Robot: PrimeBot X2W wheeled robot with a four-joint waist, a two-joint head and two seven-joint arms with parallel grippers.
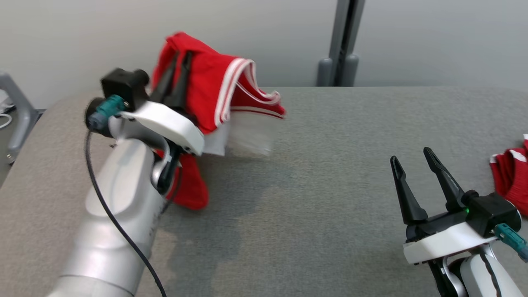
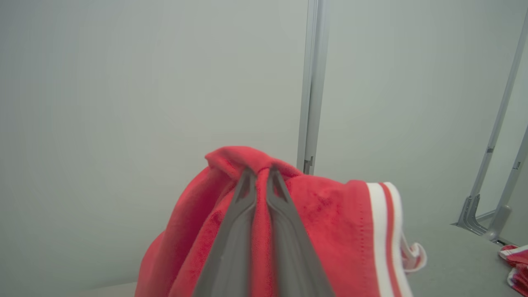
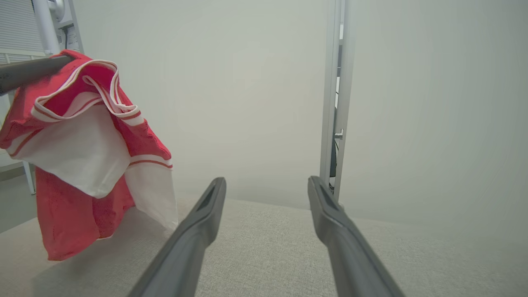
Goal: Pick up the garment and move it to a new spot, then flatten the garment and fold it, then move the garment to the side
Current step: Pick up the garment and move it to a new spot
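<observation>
A: Red garment [image 1: 206, 78] hung over the grey table [image 1: 330, 185] in the head view, pinched by the left claw [image 1: 183, 55]; its white part was blurred, its lower end behind the arm [image 1: 119, 198].
B: Left wrist view?
A: Claw clamped on a fold; the rest was cut off.
B: Right wrist?
A: Right claw [image 3: 266, 181] gaped empty; whether the hem touched the table was unclear.

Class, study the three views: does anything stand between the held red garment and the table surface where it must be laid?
Nothing visible does. The left gripper is shut on the red garment, hanging over the grey table. The open right gripper and a second red cloth sit well off to the right.
</observation>
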